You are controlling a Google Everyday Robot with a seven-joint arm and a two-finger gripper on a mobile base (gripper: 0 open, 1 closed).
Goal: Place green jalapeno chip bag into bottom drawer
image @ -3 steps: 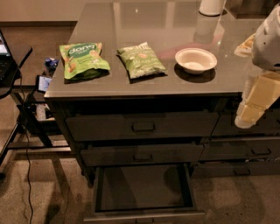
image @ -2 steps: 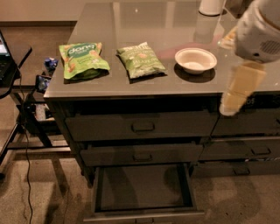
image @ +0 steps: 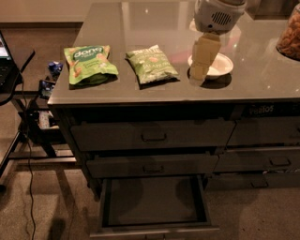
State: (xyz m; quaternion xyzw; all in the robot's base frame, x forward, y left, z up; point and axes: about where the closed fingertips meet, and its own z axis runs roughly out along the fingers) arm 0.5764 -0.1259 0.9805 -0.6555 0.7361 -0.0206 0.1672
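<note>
The green jalapeno chip bag (image: 151, 63) is lying flat on the grey countertop (image: 140, 23), close to the front edge. It is sitting at 9 o'clock from the gripper (image: 200, 74), apart from it, with a strip of bare counter between them. The bottom drawer (image: 154, 206) is standing pulled out at 6 o'clock from the bag, beneath 2 shut upper drawers (image: 152, 136), with its dark interior facing up.

The drawer's front panel is being cut off by the lower edge of the view. The arm's pale grey housing (image: 218, 14) is being cut off at 12 o'clock. A jar of orange-brown snacks (image: 290, 35) is being clipped at 3 o'clock, and a laptop (image: 3, 61) at 9 o'clock. Lettering on the right-hand cabinet front (image: 260, 110) is too dim to read.

The gripper is hanging tip down over the counter, its cream end overlapping the left rim of a white bowl (image: 222, 65). Whether it is touching that bowl, I cannot tell. It is fully open. It is touching neither the jalapeno bag nor the brighter green "dang" bag (image: 89, 63), which is lying at 9 o'clock from the jalapeno bag.
</note>
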